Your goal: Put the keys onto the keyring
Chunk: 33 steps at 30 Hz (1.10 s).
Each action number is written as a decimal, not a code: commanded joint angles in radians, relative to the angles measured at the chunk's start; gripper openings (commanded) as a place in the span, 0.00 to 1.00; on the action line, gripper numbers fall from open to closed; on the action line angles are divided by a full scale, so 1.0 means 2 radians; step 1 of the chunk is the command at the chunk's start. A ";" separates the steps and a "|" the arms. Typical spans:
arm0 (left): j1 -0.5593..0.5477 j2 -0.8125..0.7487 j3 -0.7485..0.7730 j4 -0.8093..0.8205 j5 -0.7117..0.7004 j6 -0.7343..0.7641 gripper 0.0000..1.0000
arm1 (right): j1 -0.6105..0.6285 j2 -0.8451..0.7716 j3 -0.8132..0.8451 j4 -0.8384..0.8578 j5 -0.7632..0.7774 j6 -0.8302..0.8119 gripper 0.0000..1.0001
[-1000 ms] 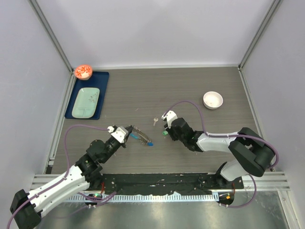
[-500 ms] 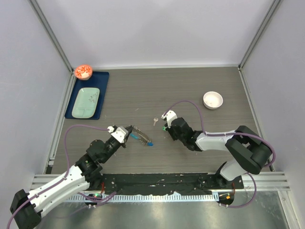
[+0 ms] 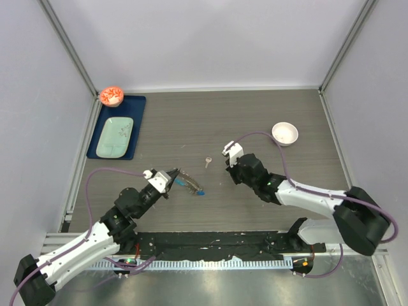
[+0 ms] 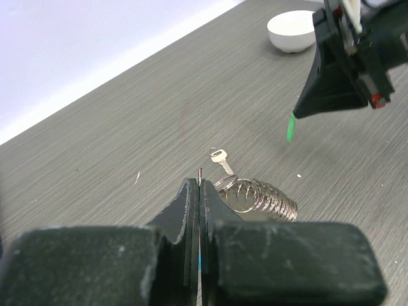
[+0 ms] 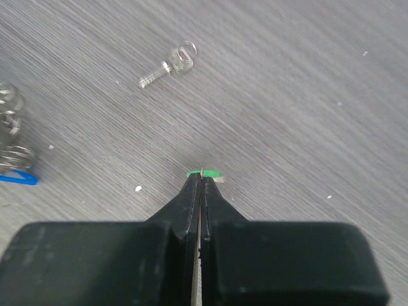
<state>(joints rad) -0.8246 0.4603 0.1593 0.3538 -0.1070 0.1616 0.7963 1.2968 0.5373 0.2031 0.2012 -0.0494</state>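
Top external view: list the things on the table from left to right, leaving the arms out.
Blue tray → keyring → silver key → white bowl.

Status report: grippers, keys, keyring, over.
Left gripper shut on keyring. Right gripper shut on green key. Silver key loose on table, between the two.

White-and-black arms (image 3: 76, 245), looping purple cables (image 3: 255, 135), black joints

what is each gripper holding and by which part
Right gripper pinches the small green-headed metal key by one end, green part hanging free. Left gripper pinches the silvery chain keyring by a thin ring at its near end.
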 commanded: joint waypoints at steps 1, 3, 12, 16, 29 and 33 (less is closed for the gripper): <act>-0.003 -0.012 -0.002 0.045 0.038 0.007 0.00 | -0.001 -0.076 0.037 -0.064 -0.023 -0.021 0.01; -0.002 -0.005 0.001 0.051 0.052 0.008 0.00 | -0.002 -0.098 0.053 -0.087 -0.033 -0.033 0.01; -0.002 0.055 0.038 0.062 0.200 0.020 0.00 | -0.002 -0.186 0.128 -0.238 -0.163 -0.100 0.01; -0.002 0.077 0.061 0.066 0.251 0.021 0.00 | -0.002 -0.204 0.157 -0.303 -0.213 -0.126 0.01; -0.002 0.188 0.143 0.046 0.382 0.033 0.00 | -0.001 -0.214 0.189 -0.360 -0.295 -0.168 0.01; -0.003 0.228 0.168 0.031 0.397 0.049 0.00 | 0.003 -0.225 0.175 -0.346 -0.295 -0.166 0.01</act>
<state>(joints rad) -0.8246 0.8715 0.4217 0.3904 0.6102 0.2138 0.7956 0.8852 0.8799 -0.5182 -0.3508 -0.3687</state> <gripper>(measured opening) 0.011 0.036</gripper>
